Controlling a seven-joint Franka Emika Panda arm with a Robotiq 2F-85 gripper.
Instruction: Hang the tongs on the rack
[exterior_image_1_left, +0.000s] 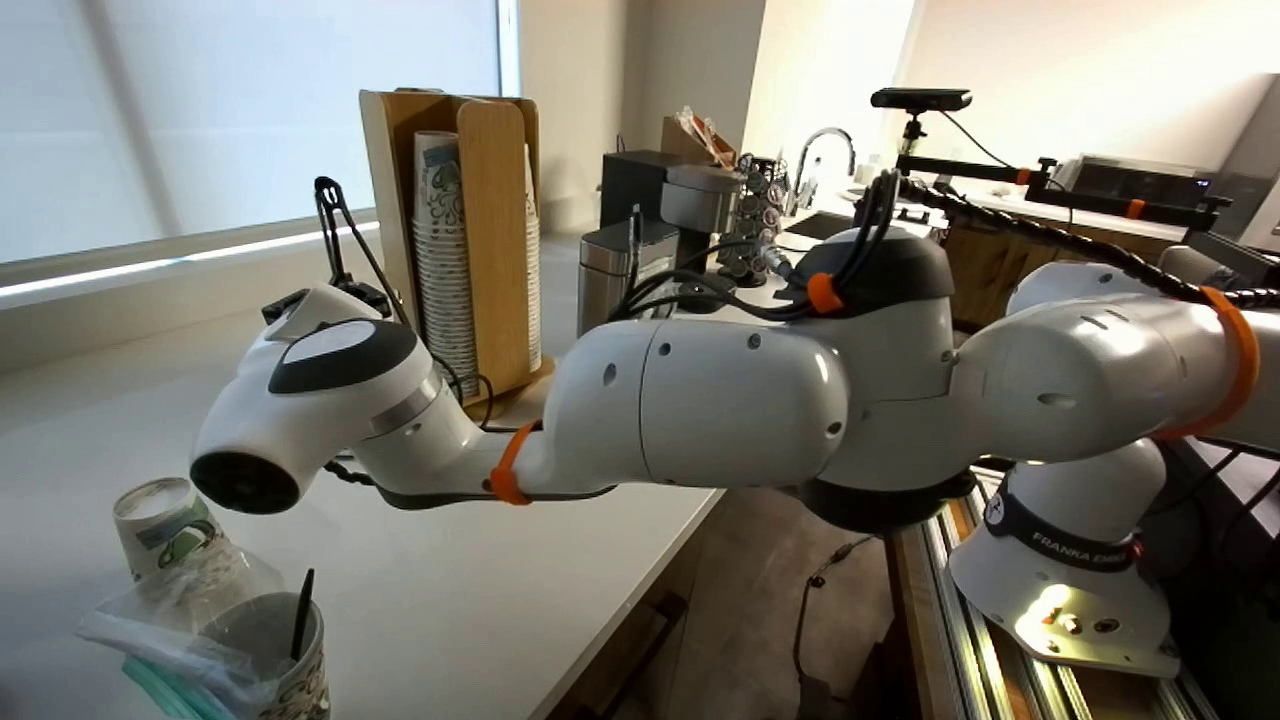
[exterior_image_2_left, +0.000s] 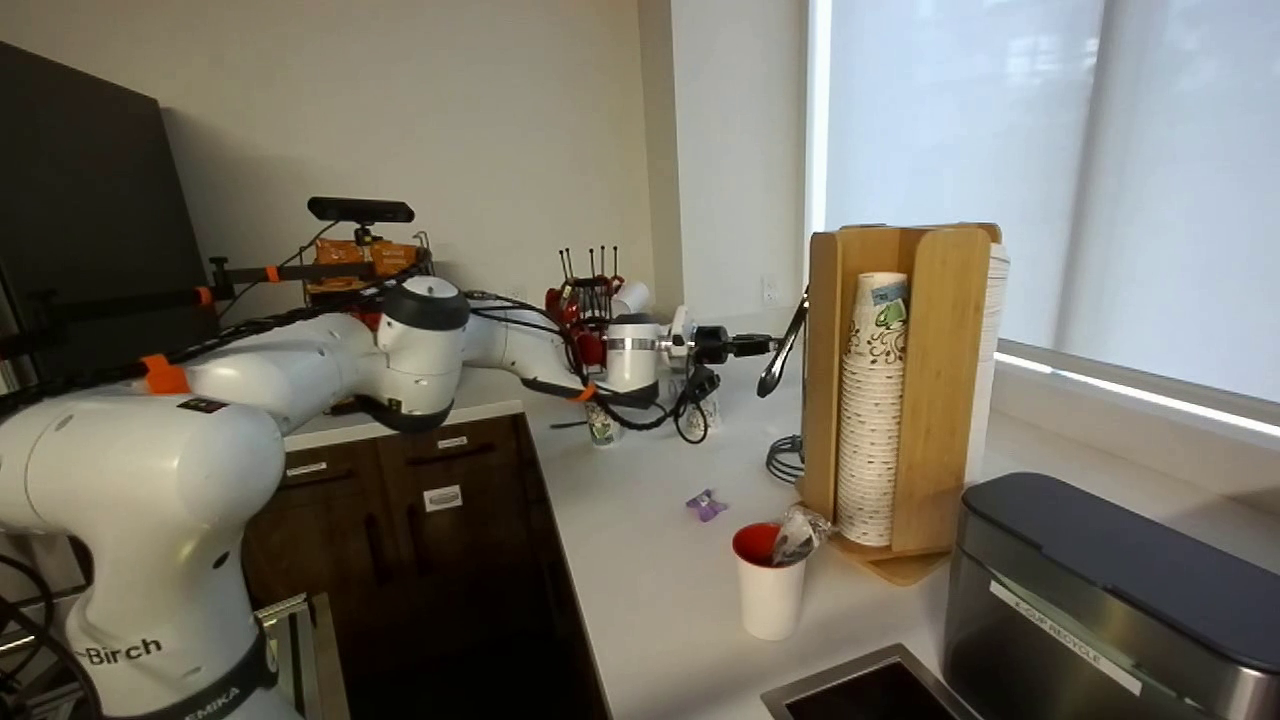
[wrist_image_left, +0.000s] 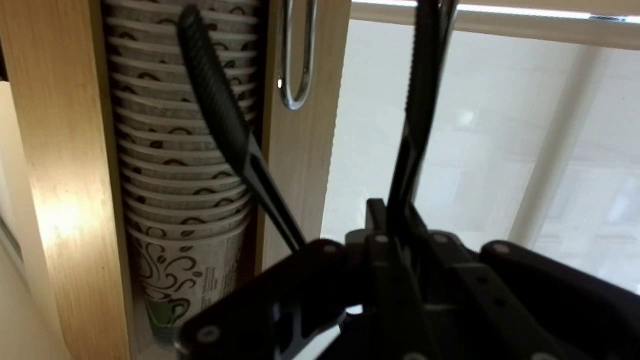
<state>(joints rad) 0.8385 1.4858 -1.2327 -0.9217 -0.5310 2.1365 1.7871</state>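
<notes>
My gripper (exterior_image_2_left: 755, 345) is shut on one arm of the black tongs (exterior_image_2_left: 774, 373), high above the counter. In an exterior view the tongs (exterior_image_1_left: 329, 225) have their joined end on top, above the wrist. In the wrist view, which is upside down, the tongs (wrist_image_left: 422, 85) pass between my fingertips (wrist_image_left: 395, 220); the free arm spreads to the left, in front of paper cups. A shiny wire loop (wrist_image_left: 297, 85), perhaps the rack's upper part, shows between the two arms, apart from them. Dark looped wire on the counter looks like the rack's base (exterior_image_2_left: 785, 460); its rod is not clear.
A wooden cup holder (exterior_image_1_left: 505, 240), also in an exterior view (exterior_image_2_left: 930, 420), stands close beside the tongs. A red-lined cup (exterior_image_2_left: 770, 595), a purple item (exterior_image_2_left: 707, 505) and a steel bin (exterior_image_2_left: 1060, 620) are on the counter. Cups (exterior_image_1_left: 165, 530) stand below the wrist.
</notes>
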